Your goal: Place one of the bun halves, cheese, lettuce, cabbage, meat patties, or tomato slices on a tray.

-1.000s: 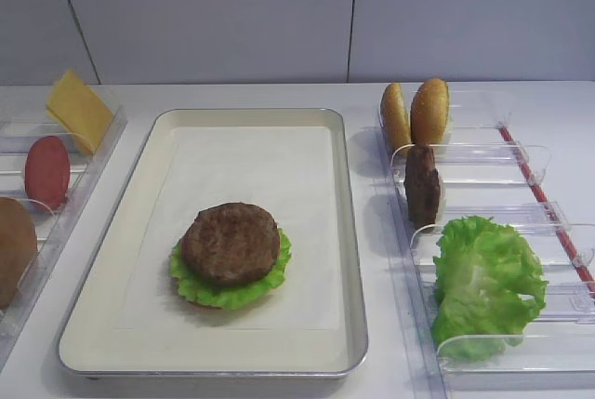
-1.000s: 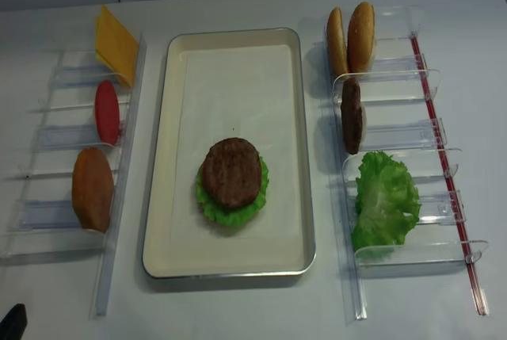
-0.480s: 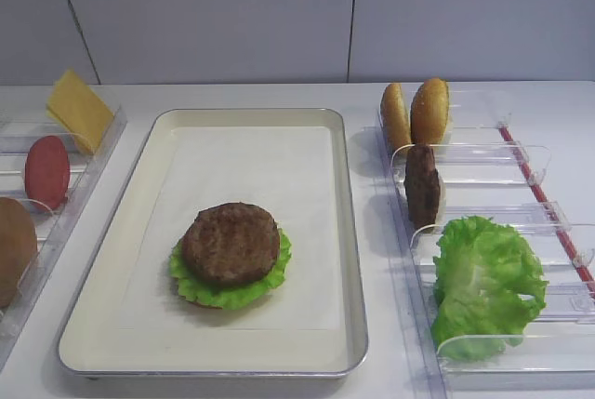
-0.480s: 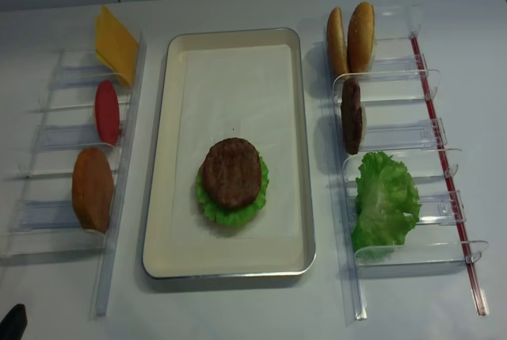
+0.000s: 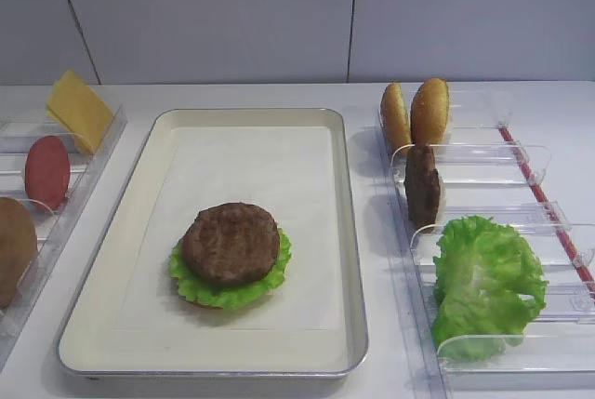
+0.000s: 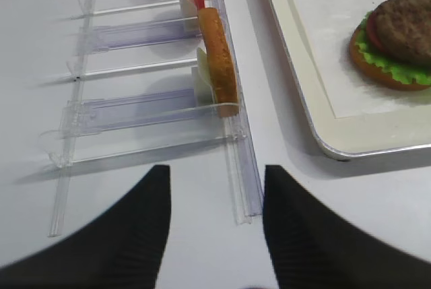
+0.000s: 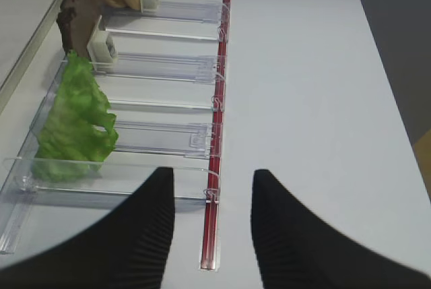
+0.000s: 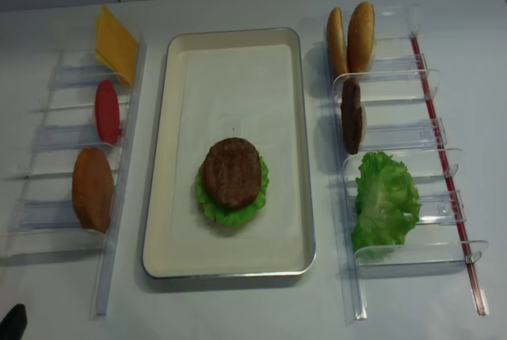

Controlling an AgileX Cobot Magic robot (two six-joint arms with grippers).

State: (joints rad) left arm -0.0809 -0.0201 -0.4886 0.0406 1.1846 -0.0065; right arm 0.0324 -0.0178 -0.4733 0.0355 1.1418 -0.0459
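Observation:
On the cream tray [image 5: 346, 232] [image 8: 306, 158] lies a stack with a meat patty [image 5: 231, 242] [image 8: 231, 172] [image 6: 404, 19] on top of lettuce [image 5: 200, 292]; a tomato slice [image 6: 369, 31] and a bun base [image 6: 377, 75] show beneath. The right rack holds two bun halves [image 5: 429, 111], an upright patty [image 5: 422, 185] and lettuce [image 5: 485, 283] [image 7: 71, 124]. Cheese [image 5: 79, 109], a tomato slice [image 5: 46, 171] and a bun half [image 8: 93, 188] [image 6: 219, 56] stand in the left rack. My left gripper [image 6: 215, 171] and right gripper [image 7: 213, 173] are open, empty, over bare table at the racks' near ends.
The clear right rack [image 7: 168, 67] has a red strip [image 7: 217, 134] along its outer side, running between my right fingers. The clear left rack [image 6: 135, 110] ends just ahead of my left fingers, and the tray's near corner [image 6: 337, 151] lies to their right.

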